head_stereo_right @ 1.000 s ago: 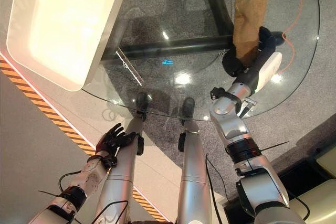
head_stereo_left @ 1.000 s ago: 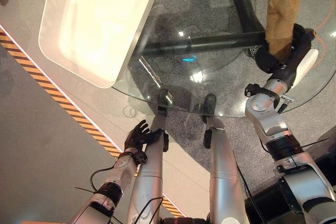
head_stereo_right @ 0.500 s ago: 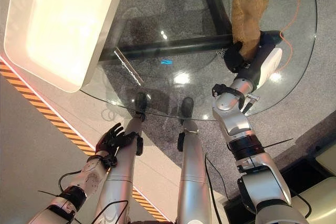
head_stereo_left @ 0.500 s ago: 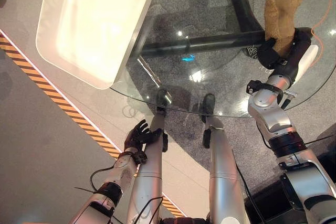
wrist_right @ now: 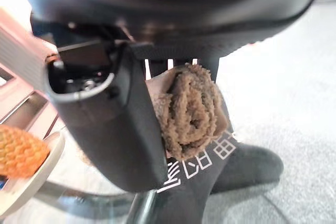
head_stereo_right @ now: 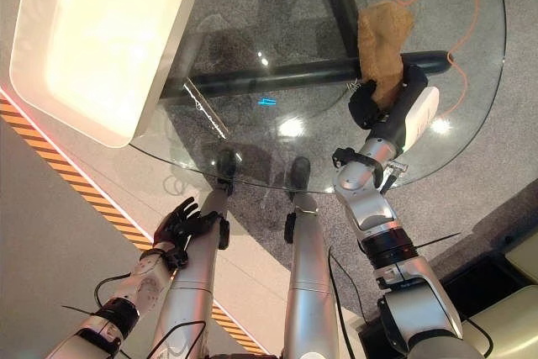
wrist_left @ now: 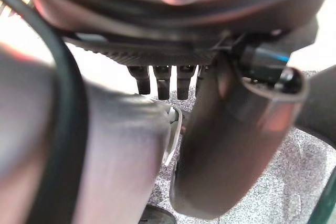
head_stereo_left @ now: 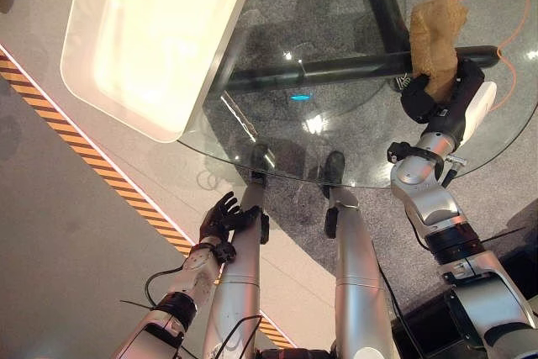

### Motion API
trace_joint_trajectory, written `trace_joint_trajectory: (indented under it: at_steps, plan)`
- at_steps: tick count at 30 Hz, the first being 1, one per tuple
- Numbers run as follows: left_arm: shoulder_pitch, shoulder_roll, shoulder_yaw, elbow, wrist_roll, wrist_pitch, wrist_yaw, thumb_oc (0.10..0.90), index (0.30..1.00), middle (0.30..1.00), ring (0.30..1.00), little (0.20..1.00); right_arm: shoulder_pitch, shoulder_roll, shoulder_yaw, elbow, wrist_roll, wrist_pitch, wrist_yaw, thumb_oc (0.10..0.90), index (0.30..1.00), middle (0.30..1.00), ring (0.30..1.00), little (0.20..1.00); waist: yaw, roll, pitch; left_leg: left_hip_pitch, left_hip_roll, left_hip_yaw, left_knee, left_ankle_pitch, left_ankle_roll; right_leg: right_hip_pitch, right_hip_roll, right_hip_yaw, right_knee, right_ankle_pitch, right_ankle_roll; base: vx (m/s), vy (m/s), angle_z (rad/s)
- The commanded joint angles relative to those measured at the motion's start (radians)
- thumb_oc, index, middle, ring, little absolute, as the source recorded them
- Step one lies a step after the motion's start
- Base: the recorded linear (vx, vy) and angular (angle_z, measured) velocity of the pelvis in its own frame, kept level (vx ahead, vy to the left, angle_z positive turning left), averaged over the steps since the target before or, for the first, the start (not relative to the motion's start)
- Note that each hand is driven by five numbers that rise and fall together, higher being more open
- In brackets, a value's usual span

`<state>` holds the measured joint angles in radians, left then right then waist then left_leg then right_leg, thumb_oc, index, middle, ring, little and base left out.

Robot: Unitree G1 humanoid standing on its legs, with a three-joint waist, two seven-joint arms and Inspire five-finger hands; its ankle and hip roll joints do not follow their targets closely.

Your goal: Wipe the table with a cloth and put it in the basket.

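Right hand [head_stereo_left: 437,94] is curled round a soft, light brown cloth [head_stereo_left: 435,35], bunched on the glass table [head_stereo_left: 336,136]; judged floppy, best gripped mid-bundle

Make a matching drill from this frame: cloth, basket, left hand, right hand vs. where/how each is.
Things:
1. cloth
2. basket
3. left hand
4. right hand

States:
A. open, hanging low beside the table, below its edge
B. white, sitting on the table's far left part
C. bunched and brown, gripped over the glass
D. curled round the cloth above the table's right side

Pairs: 1-C, 2-B, 3-A, 4-D
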<state>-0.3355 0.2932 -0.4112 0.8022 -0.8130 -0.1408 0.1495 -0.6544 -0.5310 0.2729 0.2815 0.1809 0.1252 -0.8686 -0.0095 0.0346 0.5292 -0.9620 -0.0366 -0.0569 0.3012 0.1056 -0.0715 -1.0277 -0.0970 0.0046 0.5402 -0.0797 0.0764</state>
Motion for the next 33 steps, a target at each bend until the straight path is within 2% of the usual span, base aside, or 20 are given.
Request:
trace_joint_trajectory:
  at_steps: [1,7,15,33]
  plan:
    - [0.116,-0.037,0.01,-0.032,0.024,0.01,0.012,0.8,0.9,0.9,0.9,0.9,0.047,-0.019,0.078,-0.137,-0.067,-0.046,0.194,0.1,0.3,0.3,0.3,0.2,0.017,0.011,-0.009,-0.043,-0.051,0.071,0.138,-0.128,0.045,0.004,0.017,-0.088,-0.161,0.144,0.023,0.0,0.0,0.0]
    - [0.116,-0.04,0.007,-0.035,0.014,-0.003,0.007,0.8,0.9,0.9,0.9,0.9,0.027,-0.024,0.135,-0.158,-0.112,-0.062,0.298,0.1,0.3,0.3,0.3,0.2,0.019,0.02,-0.009,-0.054,-0.054,0.073,0.143,-0.125,0.043,-0.006,0.013,-0.092,-0.156,0.139,0.018,0.0,0.012,0.0]
    - [0.107,-0.05,-0.01,-0.043,0.005,-0.002,0.005,0.8,0.9,0.9,0.9,0.9,-0.024,-0.005,0.201,-0.164,-0.115,-0.073,0.347,0.1,0.3,0.3,0.3,0.2,0.034,0.034,-0.009,-0.061,-0.061,0.071,0.145,-0.119,0.044,-0.013,0.006,-0.097,-0.148,0.136,0.016,0.0,0.005,0.0]
    - [0.085,-0.086,-0.041,-0.048,0.001,-0.004,0.01,0.8,0.9,0.9,0.9,0.9,-0.104,0.086,0.397,-0.189,-0.166,0.01,0.541,0.1,0.3,0.3,0.3,0.2,0.062,0.069,-0.009,-0.083,-0.079,0.08,0.155,-0.11,0.054,-0.05,-0.005,-0.101,-0.115,0.13,0.009,0.01,0.044,0.08]
